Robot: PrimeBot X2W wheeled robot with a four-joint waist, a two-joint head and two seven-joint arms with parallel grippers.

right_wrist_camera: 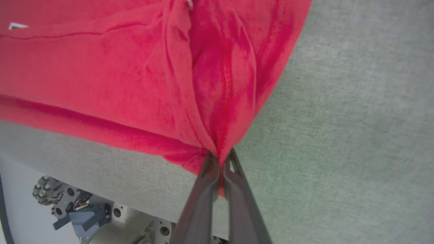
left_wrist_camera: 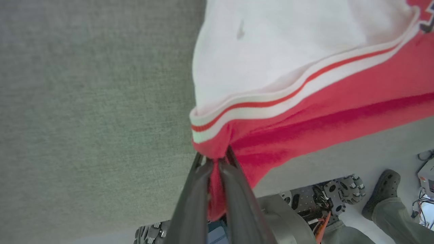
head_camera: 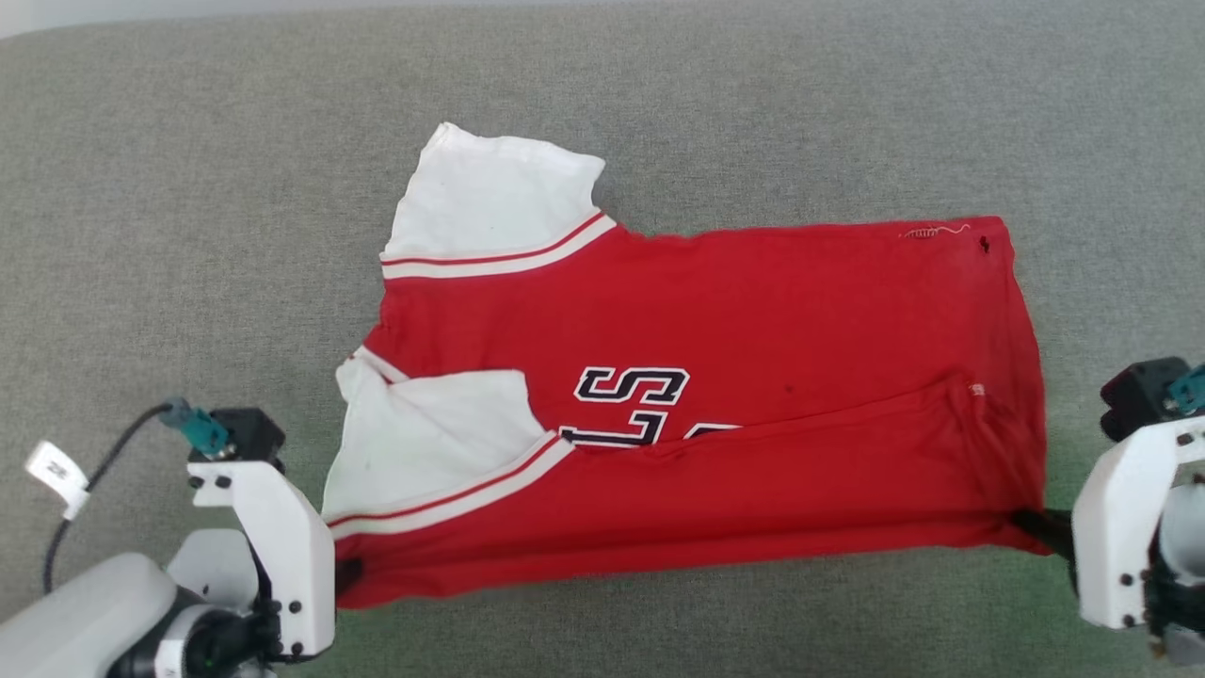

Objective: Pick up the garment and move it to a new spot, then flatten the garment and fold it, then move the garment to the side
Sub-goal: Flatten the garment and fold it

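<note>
On the grey-green woven fabric tabletop (head_camera: 188, 235), the bright red thin-fabric T-shirt with white sleeves and red-and-white striped trim (head_camera: 753, 320) is lying spread out sideways, collar end pointing to the robot's left and hem to its right. The near long edge is sitting folded up over the front, so it's covering part of the dark blue and white lettering (head_camera: 631, 400). One white sleeve is lying on top of the red body on the near side, and the other is sticking out on the far side.

The left gripper (head_camera: 346, 573) is clamping the near left corner, just under the striped trim. In the left wrist view its two long dark fingers (left_wrist_camera: 200, 189) are squeezing together with red cloth bunched between them. The right gripper (head_camera: 1031, 523) is doing the same at the near hem corner, jaws pinched tight on the fabric (right_wrist_camera: 220, 101), with creases fanning out from the tips. The near edge is running taut between the two grips.

Down on the floor, a person's dark shoe (left_wrist_camera: 383, 189) is standing beside the robot's wheeled base (left_wrist_camera: 339, 193)
</note>
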